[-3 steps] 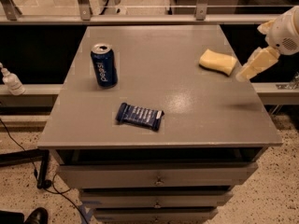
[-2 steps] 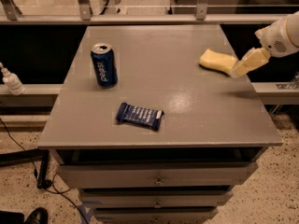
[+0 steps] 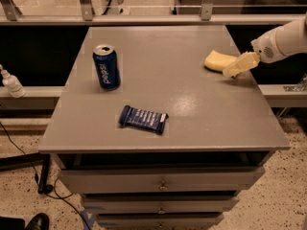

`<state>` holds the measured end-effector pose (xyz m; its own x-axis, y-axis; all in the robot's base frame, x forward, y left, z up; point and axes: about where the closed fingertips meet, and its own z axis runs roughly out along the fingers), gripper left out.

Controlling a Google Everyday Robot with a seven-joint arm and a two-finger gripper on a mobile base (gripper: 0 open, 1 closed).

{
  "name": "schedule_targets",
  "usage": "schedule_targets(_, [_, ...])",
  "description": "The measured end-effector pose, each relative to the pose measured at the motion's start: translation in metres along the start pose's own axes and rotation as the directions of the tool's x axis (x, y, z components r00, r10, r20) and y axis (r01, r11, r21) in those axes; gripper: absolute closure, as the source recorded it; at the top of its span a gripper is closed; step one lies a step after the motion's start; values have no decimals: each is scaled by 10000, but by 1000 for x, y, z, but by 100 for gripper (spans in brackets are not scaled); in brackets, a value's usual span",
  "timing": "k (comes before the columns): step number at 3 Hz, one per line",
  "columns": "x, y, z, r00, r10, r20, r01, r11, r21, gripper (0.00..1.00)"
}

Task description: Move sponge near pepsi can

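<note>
While the white arm (image 3: pixel 284 38) is stretching in over the counter's (image 3: pixel 168 47) 3 o'clock edge, the one claw (image 3: pixel 238 65) is sitting at about 2 o'clock on the top, low over the surface. Its pale tip is overlapping the right end of the sponge (image 3: pixel 217 60). The claw is wide apart, not clamped on anything.

Count on the counter: three items.
- One sponge, pale yellow, lying flat at 2 o'clock, near the right edge.
- One pepsi can (image 3: pixel 106 67), dark blue, standing upright at 10 o'clock, silver top showing. It is standing well apart from the sponge, most of the counter's width lying between them.
- One snack-bar wrapper (image 3: pixel 143 119), dark blue, lying flat at about 7 o'clock of centre, near the front edge, apart from the can.

Off the counter: one small white bottle (image 3: pixel 10 83) is standing on the ledge at 9 o'clock. Three drawer fronts (image 3: pixel 163 182) are showing under the top.
</note>
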<state>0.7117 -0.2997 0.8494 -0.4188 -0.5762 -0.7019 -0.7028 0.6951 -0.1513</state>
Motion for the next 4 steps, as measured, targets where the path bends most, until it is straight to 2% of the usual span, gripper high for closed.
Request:
schedule_targets(1, [2,1,18,9978,660,11,-660,9971,-379,18])
schedule_targets(2, [3,5,26,9939,1104,-11,-1102,9912,-730,41])
schedule_targets(3, [2,11,20,9897,1431,63,-1418,9846,-1019,64])
schedule_targets(4, [-14,19,5,9887,1437,424,-1383,9841,-1115,88])
